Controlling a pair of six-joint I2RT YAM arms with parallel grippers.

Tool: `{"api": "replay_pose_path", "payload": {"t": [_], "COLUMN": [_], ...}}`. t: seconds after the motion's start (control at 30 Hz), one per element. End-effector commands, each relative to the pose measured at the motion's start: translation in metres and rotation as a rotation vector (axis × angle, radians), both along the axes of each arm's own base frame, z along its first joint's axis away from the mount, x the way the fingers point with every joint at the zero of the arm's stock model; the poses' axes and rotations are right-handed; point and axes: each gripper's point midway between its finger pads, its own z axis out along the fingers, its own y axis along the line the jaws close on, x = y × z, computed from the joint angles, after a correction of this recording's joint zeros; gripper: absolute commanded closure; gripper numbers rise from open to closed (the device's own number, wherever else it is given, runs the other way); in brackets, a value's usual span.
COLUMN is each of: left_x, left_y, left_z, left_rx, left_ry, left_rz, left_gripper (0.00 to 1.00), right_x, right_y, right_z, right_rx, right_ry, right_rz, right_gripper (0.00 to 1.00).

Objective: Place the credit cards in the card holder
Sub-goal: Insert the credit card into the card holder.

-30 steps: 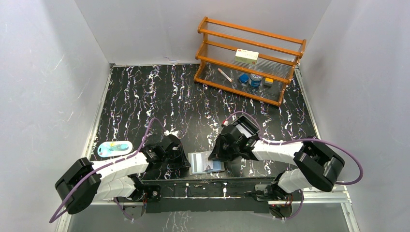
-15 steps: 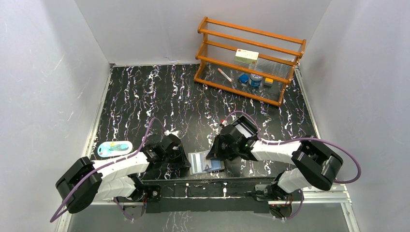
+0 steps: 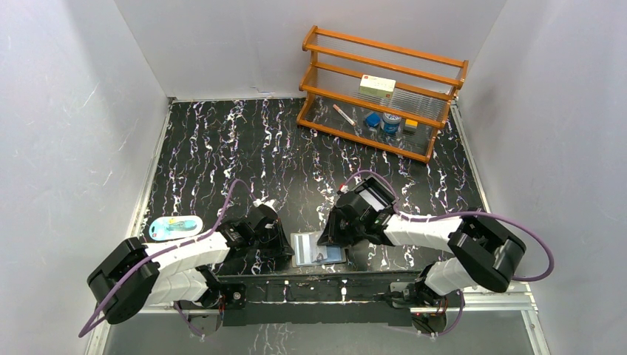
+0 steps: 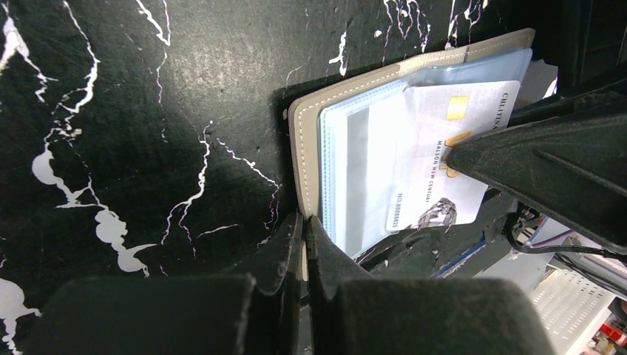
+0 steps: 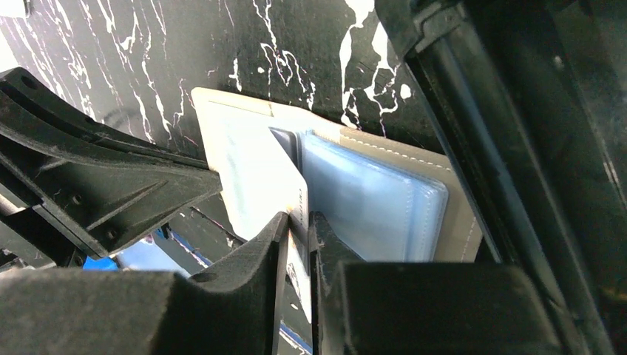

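Right gripper [image 5: 298,225] pinched 1 credit card [image 4: 436,140] by its edge, the card lying over the clear sleeves of the open card holder [image 4: 304,148] at the lower centre of the overhead view. Left gripper [image 4: 304,229], pressed together, nipped the holder's lower-left edge in its wrist view.

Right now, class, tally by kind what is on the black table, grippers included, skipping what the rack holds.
grippers: 2 (left gripper, right gripper)
card holder: 1
credit card, gripped: 1
wooden rack: 1
teal packet: 1
Total: 6
Cards inside sleeves cannot be told.
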Motion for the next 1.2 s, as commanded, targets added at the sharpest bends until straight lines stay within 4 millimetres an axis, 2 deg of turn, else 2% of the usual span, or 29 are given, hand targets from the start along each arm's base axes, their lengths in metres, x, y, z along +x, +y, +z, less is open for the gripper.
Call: {"api": "replay_pose_path", "payload": {"t": [0.0,0.23,0.63,0.7,0.9,1.17], "left_x": [-0.007,-0.009,-0.009,-0.009,-0.009,-0.008], "left_y": [0.014,0.015,0.015,0.015,0.014,0.012], "left_z": [-0.016,-0.019,-0.019,-0.019,-0.018,-0.018], "left_rx": [0.075,0.075,0.074,0.073,0.07,0.069], "left_ry": [0.034,0.042,0.041,0.04,0.037,0.04], "left_rz": [0.001,0.004,0.004,0.004,0.002,-0.003], "left_gripper": [1.0,1.0,1.0,1.0,1.0,1.0], "right_x": [-0.008,-0.006,-0.003,-0.005,-0.007,-0.007], "right_y": [-0.007,-0.016,-0.02,-0.015,-0.008,0.001], "right_z": [0.001,0.002,0.007,0.006,0.004,0.0], "right_rx": [-0.018,-0.061,-0.097,-0.078,-0.06,-0.072], "right_ry": [0.014,0.005,-0.014,-0.007,0.007,0.018], "right_rz": [0.002,-0.017,-0.011,0.003,0.033,0.077], "right_gripper": [0.75,0.67,0.62,0.66,0.85,0.86]}}
